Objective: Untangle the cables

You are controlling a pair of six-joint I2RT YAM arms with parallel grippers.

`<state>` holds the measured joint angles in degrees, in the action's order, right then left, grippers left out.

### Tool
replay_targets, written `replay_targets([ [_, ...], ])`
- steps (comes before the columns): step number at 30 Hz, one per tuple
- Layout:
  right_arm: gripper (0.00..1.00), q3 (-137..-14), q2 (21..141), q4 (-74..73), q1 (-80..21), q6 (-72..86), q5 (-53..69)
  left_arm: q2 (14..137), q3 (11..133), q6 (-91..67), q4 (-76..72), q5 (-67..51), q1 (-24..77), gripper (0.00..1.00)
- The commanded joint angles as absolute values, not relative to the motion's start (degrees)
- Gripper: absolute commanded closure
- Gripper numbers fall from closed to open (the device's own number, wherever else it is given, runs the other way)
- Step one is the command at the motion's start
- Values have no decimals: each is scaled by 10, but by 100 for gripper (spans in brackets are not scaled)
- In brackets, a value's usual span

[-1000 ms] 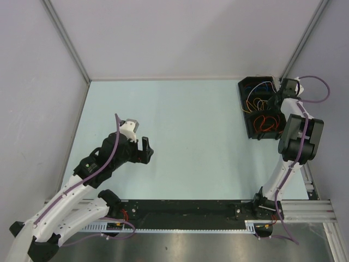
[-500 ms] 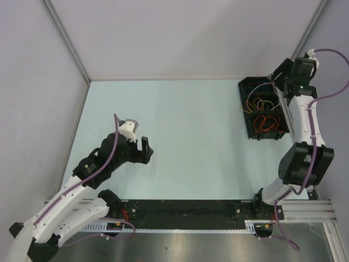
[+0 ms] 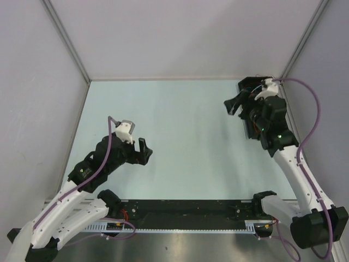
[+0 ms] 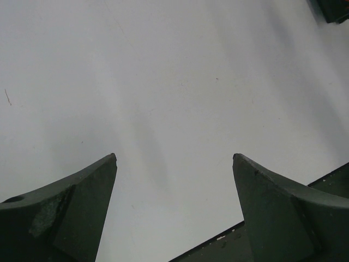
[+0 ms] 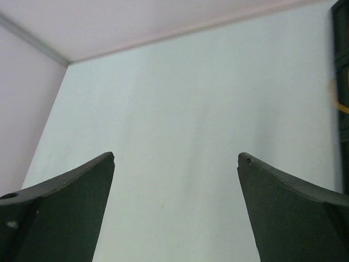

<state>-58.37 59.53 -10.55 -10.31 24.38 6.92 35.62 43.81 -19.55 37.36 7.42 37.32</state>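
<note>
The cables lie in a black tray [image 3: 243, 87] at the back right, and my right arm covers most of them in the top view. One yellow cable loop [image 5: 330, 95] shows at the right edge of the right wrist view, inside the tray [image 5: 341, 38]. My right gripper [image 3: 233, 105] hangs past the tray's left rim, open and with nothing in it [image 5: 175, 157], facing the bare table. My left gripper [image 3: 144, 152] hovers open over the left middle of the table [image 4: 174, 158], holding nothing.
A black rail [image 3: 185, 208] runs along the near edge and shows in the left wrist view as the rail's dark strip [image 4: 218, 245]. Grey walls close the table on three sides. A dark object [image 4: 334, 8] sits at the top right corner of the left wrist view.
My right arm has swung from the tray's far right side across to its left rim, and its gripper has opened wide. The left arm shifted slightly.
</note>
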Motion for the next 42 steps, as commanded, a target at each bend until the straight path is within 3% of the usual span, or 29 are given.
replay_targets([
  [1,0,-506,575,18,-126,233,66,340,437,-198,351,62,371,8],
  [4,0,-503,599,-39,-123,378,-130,335,436,-196,347,54,372,8],
  [7,0,-494,620,-13,-89,296,37,334,435,-195,347,49,371,8],
  [11,0,-439,614,32,-112,241,103,334,436,-195,348,50,371,8],
  [20,0,-323,548,119,-122,222,163,344,435,-195,346,47,371,7],
  [42,0,-297,493,115,-120,212,139,349,436,-197,351,59,372,8],
])
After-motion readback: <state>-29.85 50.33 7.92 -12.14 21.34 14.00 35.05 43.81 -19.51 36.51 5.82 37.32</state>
